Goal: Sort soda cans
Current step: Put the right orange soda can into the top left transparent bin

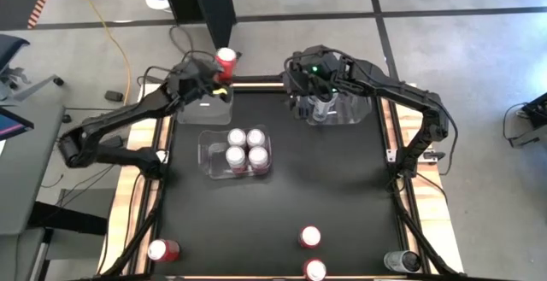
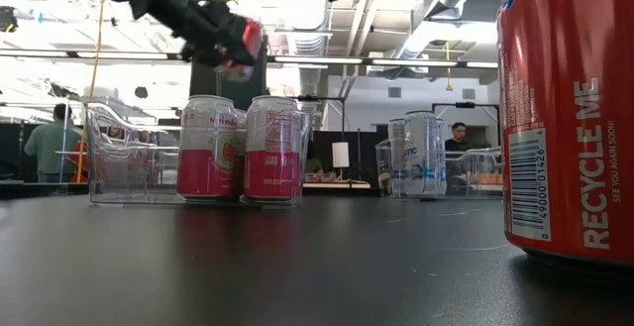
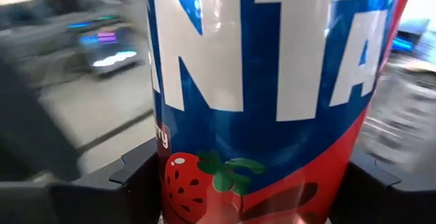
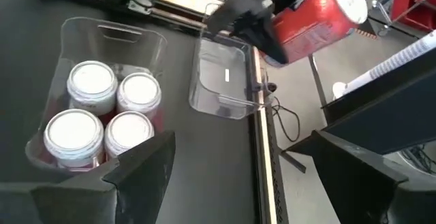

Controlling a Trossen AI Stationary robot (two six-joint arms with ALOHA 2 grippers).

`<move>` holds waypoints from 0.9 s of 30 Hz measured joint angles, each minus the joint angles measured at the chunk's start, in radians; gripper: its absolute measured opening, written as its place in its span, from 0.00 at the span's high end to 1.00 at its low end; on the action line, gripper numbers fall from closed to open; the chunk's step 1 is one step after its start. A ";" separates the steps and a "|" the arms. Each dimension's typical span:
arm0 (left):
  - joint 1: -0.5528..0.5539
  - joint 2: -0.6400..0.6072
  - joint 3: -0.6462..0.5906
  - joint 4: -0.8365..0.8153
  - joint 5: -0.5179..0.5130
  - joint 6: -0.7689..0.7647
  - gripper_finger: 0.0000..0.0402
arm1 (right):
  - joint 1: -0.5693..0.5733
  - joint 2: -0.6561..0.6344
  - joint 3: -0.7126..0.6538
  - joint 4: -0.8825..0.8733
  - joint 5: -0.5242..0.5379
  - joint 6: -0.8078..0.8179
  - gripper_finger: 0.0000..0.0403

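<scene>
While four pink cans (image 1: 246, 148) fill middle bin (image 1: 208, 155), three red cans (image 1: 310, 237) stand loose.

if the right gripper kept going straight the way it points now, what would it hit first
Probably the black table top. The right gripper, jaws open, aims between the bin of pink cans and the empty clear bin; depth is unclear.

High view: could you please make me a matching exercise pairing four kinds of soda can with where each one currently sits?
Cans:
1. red Fanta can
2. four pink-and-white cans
3. silver can
4. dark grey can

Places:
A. in the middle clear bin
B. outside the bins, by a corner of the table
C. held by the left end effector
D. in the right clear bin

Pairs: 1-C, 2-A, 3-D, 4-B
</scene>
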 joint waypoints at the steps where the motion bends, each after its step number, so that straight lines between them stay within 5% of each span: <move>1: 0.004 -0.014 -0.023 0.011 -0.040 -0.024 0.27 | -0.001 0.000 0.000 0.002 -0.001 -0.006 0.12; 12: 0.052 0.005 -0.191 0.120 -0.205 -0.285 0.27 | -0.017 0.000 0.000 0.057 -0.061 -0.027 0.12; 27: 0.042 0.195 -0.206 0.162 -0.335 -0.423 0.27 | -0.017 0.001 0.000 0.060 -0.067 -0.052 0.12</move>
